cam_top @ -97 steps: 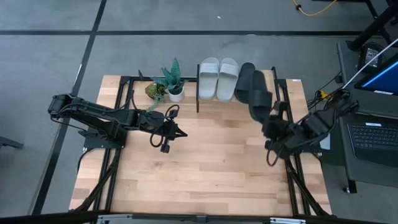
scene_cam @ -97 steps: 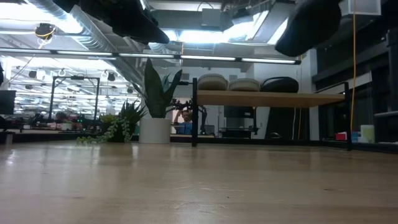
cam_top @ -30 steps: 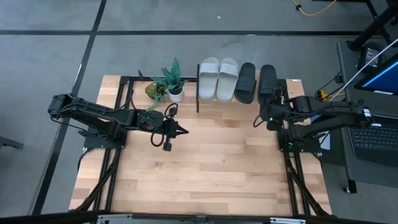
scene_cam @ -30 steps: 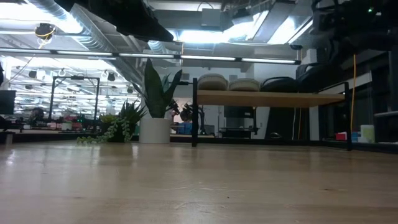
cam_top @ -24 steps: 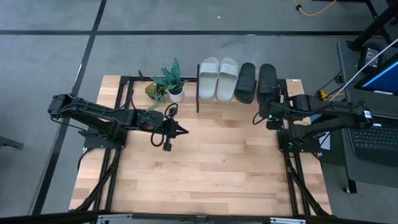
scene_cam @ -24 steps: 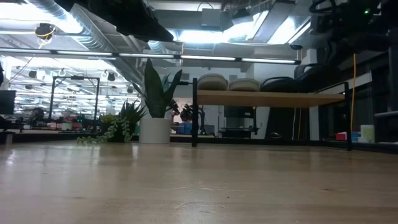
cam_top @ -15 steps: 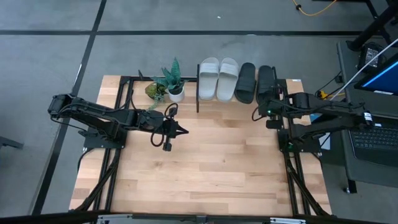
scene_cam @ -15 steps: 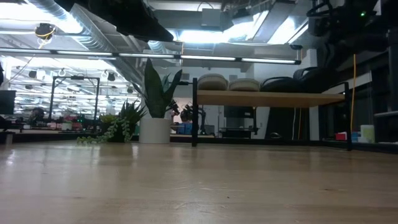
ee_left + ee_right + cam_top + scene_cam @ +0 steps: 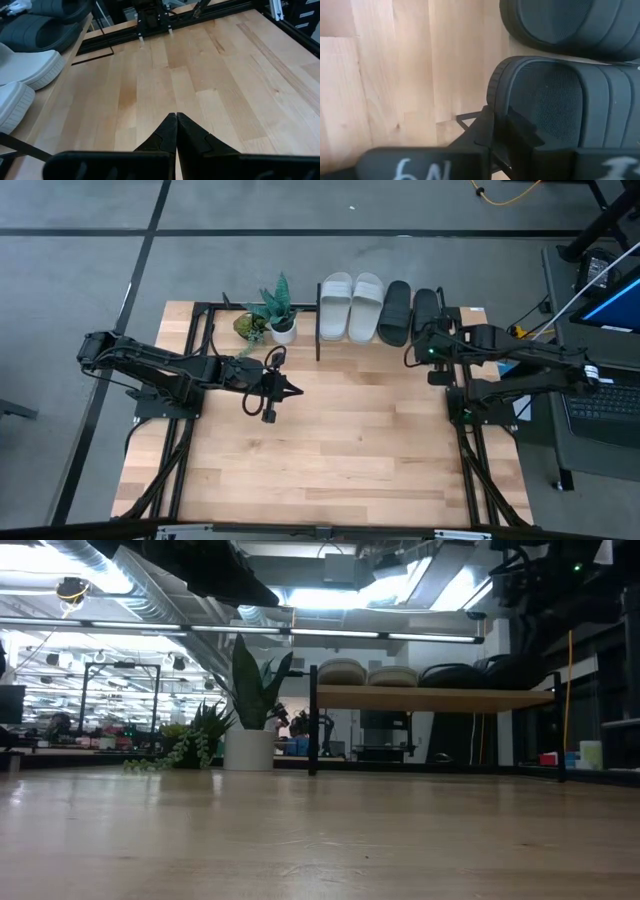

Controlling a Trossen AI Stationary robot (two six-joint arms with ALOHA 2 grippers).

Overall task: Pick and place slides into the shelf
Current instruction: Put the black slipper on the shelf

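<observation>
- Right gripper [image 9: 428, 340] sits at the heel of the outermost black slide [image 9: 426, 310]; my wrist view shows its fingers [image 9: 492, 127] a narrow gap apart at the heel rim, grip uncertain.
- I count four slides abreast on the shelf [image 9: 430, 698]: two white [image 9: 351, 305], two black.
- Left gripper [image 9: 292, 392], pinched shut, hangs over mid-table [image 9: 340, 430].
- Potted plant [image 9: 278, 310] stands beside the shelf.
</observation>
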